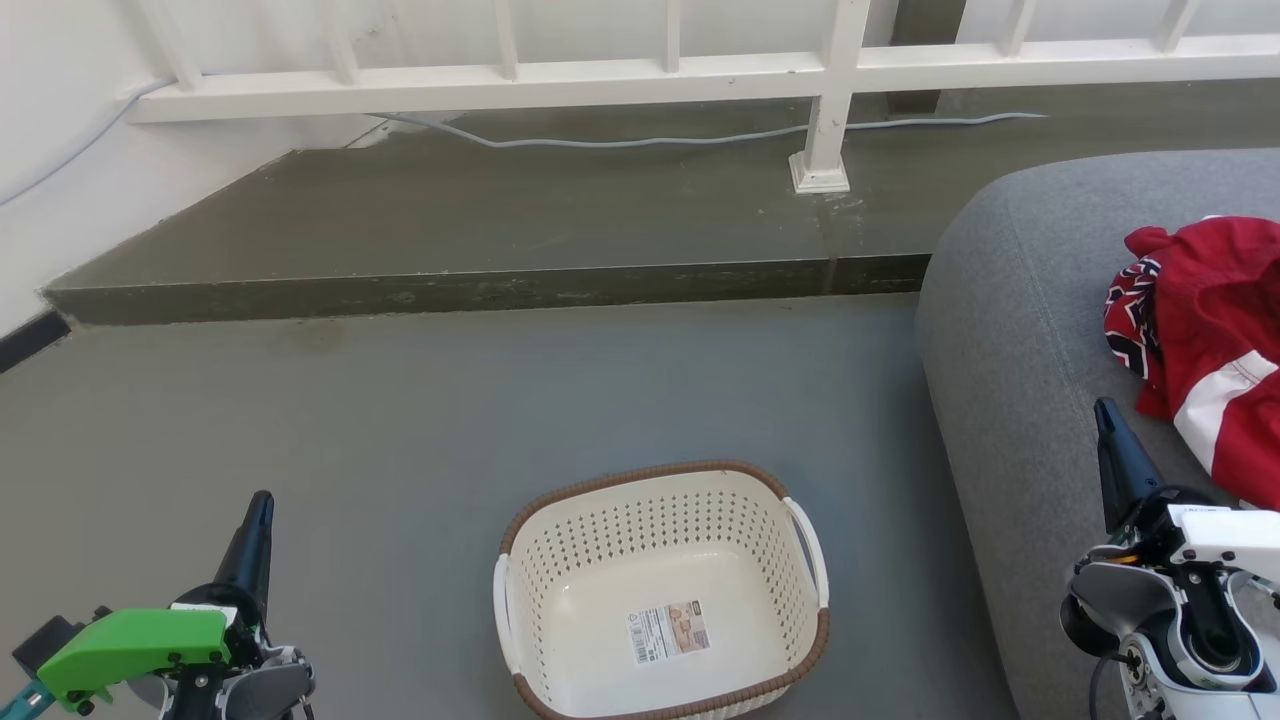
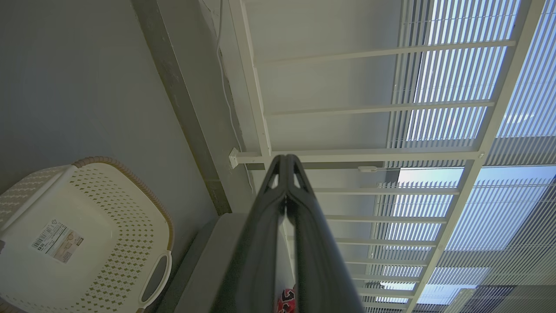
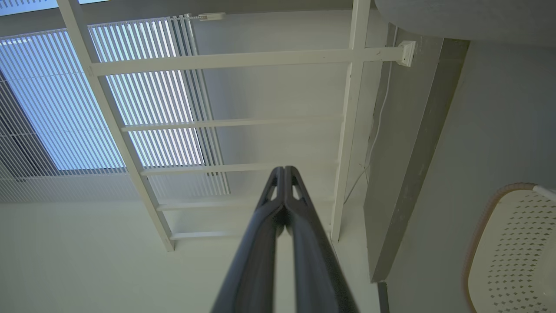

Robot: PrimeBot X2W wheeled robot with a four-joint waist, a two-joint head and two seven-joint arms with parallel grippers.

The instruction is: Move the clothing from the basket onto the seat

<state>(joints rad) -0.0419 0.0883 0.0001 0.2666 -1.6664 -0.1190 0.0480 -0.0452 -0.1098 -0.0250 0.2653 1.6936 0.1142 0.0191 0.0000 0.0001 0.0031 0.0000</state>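
Grey concrete floor [image 1: 400,420], raised ledge [image 1: 480,290] and white railing [image 1: 600,75] behind
Item: basket [image 1: 640,530], cream, perforated, brown rim, upright on the floor; nothing inside but its label sticker [image 1: 668,632]
Item: clothing [image 1: 1215,330], red with a white stripe, heaped on the seat [image 1: 1010,330], which stands just right of the basket
Left hand [image 1: 262,500]: fingers pressed together, gripping nothing, low at left, apart from the basket
Right hand [image 1: 1103,408]: likewise closed and empty, before the seat's front edge, near the clothing without touching it
Step, as judged: transfer looks complete, both hands idle
Next move: probably nothing beyond checking that no garment lies outside the seat
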